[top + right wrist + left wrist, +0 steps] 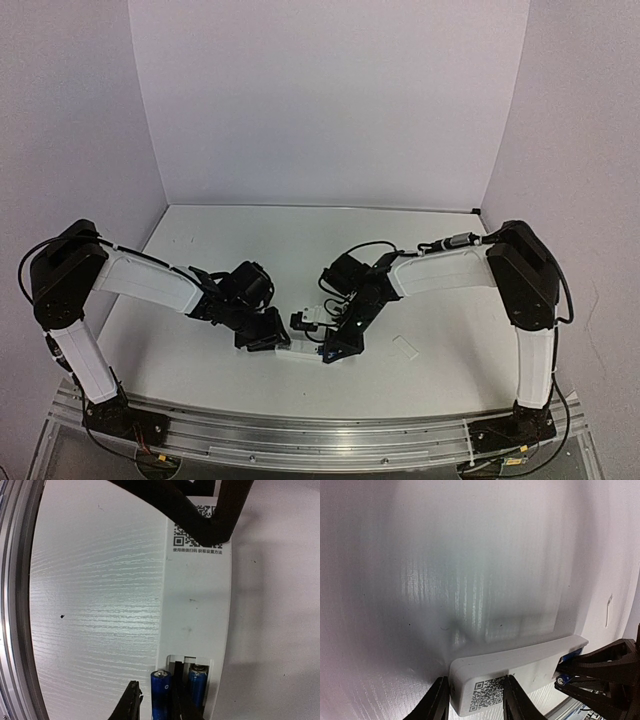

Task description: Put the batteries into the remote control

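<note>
One battery is sitting in the open bay of the remote control [195,605], which is lying back-up near the table's [95,605] front edge. The left gripper [476,702] is clamping its coded end. The right gripper [156,702] is straddling the other cell, its grip unclear; seating it seems to be calling for a gentle downward press.

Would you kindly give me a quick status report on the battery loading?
Left gripper shut on remote. Right gripper straddling one battery, grip unclear. Other battery in bay. Nothing blocking.
</note>
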